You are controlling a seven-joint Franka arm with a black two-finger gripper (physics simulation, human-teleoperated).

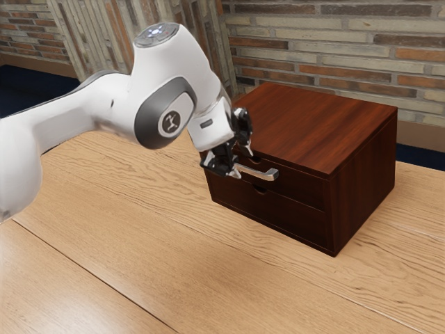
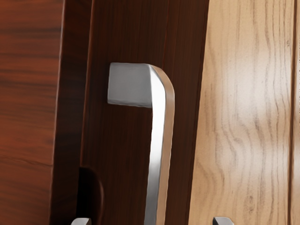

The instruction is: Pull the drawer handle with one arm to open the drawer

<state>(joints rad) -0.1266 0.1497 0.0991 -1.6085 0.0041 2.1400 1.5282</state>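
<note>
Open gripper [image 1: 231, 169] astride the drawer handle [image 1: 259, 172].
Locate the drawer handle on the upper drawer front [image 1: 295, 183] of the cabinet [image 1: 327, 129], toward the far edge of the table [image 1: 139, 264] at the exterior view's right. Find the gripper at the bar's end nearer the arm, with the bar between the fingertips [image 2: 222, 220] and clear of both: spread wide, gripping nothing. Identify the drawer handle as a flat brushed-metal bar, bent through a rounded corner to a square-ended post. Identify the cabinet as dark, glossy red-brown wood with fine grain, and the table as pale planks with wavy grain.
</note>
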